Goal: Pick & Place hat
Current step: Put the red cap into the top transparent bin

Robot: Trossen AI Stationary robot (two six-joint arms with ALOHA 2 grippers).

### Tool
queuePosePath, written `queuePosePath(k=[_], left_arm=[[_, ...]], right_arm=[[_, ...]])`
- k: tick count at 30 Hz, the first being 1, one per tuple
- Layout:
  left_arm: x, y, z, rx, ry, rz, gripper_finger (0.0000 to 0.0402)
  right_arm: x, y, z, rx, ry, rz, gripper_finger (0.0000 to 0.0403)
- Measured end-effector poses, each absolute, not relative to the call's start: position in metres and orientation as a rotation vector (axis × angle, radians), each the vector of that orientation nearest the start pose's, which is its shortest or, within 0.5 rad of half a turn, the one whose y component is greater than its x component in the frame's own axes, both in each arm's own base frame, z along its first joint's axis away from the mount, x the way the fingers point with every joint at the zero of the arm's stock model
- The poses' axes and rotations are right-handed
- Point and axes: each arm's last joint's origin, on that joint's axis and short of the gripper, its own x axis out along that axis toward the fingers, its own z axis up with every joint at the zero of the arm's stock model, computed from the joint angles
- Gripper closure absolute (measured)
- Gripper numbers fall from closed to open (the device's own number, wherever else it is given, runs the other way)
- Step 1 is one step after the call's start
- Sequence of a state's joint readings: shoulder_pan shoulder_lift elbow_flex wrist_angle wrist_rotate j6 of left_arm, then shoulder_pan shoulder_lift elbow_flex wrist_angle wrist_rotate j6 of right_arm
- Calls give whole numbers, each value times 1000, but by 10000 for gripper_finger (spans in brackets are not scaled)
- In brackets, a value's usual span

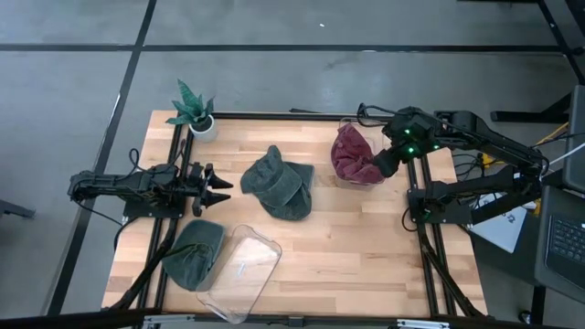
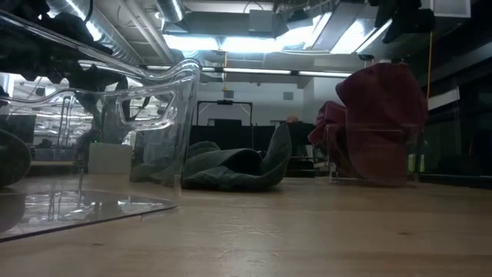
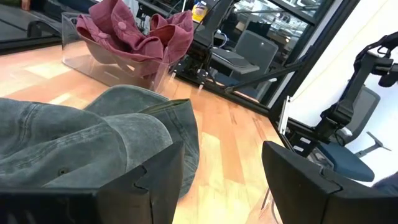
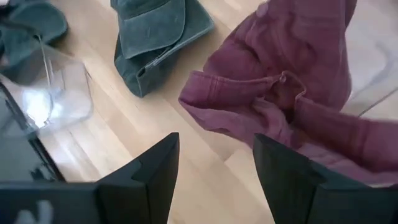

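A: What sits at the left of the pale wooden slatted table (image 1: 366, 247)?

B: The left gripper (image 1: 218, 189) is held well above the table's left edge, its two dark fingers (image 3: 155, 186) spread apart with nothing between them. Behind it, at the far left corner, a small green-leaved plant in a white pot (image 1: 194, 111) stands upright. Toward the front left, a soft grey-green cloth hat (image 1: 195, 253) lies crumpled against a clear, glossy plastic tray (image 1: 242, 271) that rests tilted on the wood.

A: And the middle hat?

B: A second grey-green denim-like cap (image 1: 280, 183), rumpled and folded over itself, lies flat on the table's centre. It is just ahead of the left fingertips, apart from them. In the left wrist view its faded, seamed cloth (image 3: 81, 140) lies beyond the left finger. Its long axis runs diagonally, from the far left toward the near right in the high view. I cannot tell which end is the brim.

A: The right side?

B: A dark red, wrinkled cloth hat (image 1: 352, 153) is heaped in a clear rigid plastic bin (image 1: 345, 123) at the far right, spilling over the rim. The right gripper (image 1: 384, 164) hovers at that hat's right edge, fingers (image 4: 149, 180) parted and holding nothing. In its wrist view the red fabric (image 4: 292, 81) lies just beyond the fingertips, and I cannot tell whether it touches them.
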State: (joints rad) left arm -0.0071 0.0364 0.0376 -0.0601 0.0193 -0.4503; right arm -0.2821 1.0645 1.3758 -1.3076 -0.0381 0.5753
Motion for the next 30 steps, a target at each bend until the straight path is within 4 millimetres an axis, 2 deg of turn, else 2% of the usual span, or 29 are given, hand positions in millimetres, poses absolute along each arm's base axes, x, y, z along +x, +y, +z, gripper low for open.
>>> queuePosePath(k=[6, 14, 24, 30], left_arm=[[98, -1, 168, -451, 64, -13, 192], [98, -1, 168, -451, 64, -13, 192], [98, -1, 168, -451, 64, -13, 192], [98, -1, 168, -451, 64, -13, 192]], right_arm=[[151, -43, 384, 456, 975, -390, 199], [131, -40, 375, 169, 1252, -317, 199], [127, -41, 375, -163, 1278, -47, 199], [133, -54, 370, -236, 1343, -50, 199]])
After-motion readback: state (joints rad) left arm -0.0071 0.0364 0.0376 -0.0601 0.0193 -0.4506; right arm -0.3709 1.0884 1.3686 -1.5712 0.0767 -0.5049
